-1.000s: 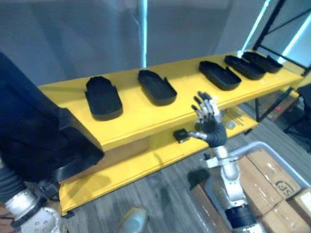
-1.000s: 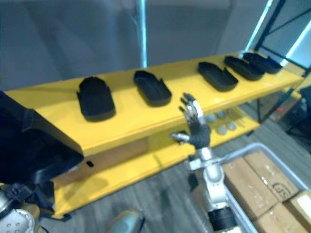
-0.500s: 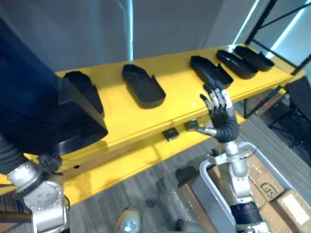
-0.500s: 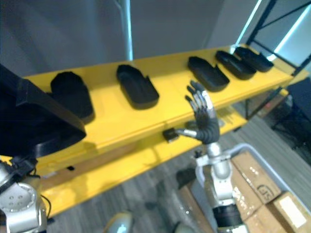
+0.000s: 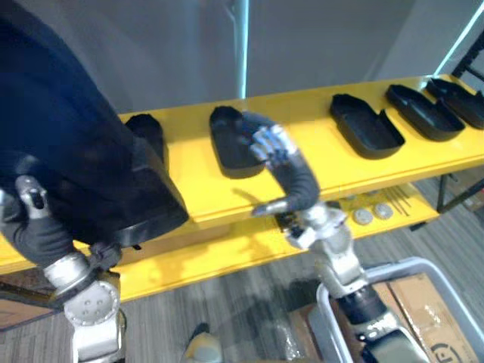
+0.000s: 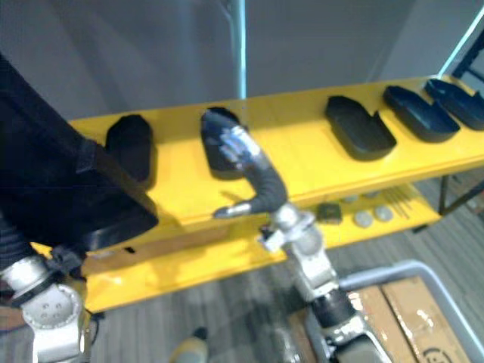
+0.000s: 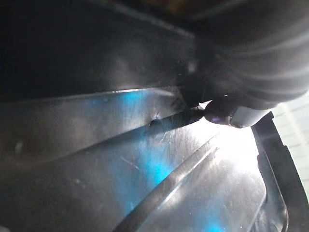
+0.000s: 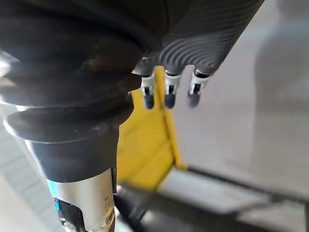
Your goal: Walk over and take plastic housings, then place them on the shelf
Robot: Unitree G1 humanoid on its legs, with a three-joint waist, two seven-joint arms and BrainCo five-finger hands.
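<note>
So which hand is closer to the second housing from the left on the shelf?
Right. The right hand is raised in front of that housing; the left hand is far to the left, by the large housing.

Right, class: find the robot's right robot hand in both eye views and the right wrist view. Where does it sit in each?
Left eye view: the right robot hand is near the centre, in front of the second black housing from the left.
Right eye view: the hand is slightly left of centre, in front of the same housing.
Right wrist view: its fingers are held open.
Shared landmark: the yellow shelf.
</note>
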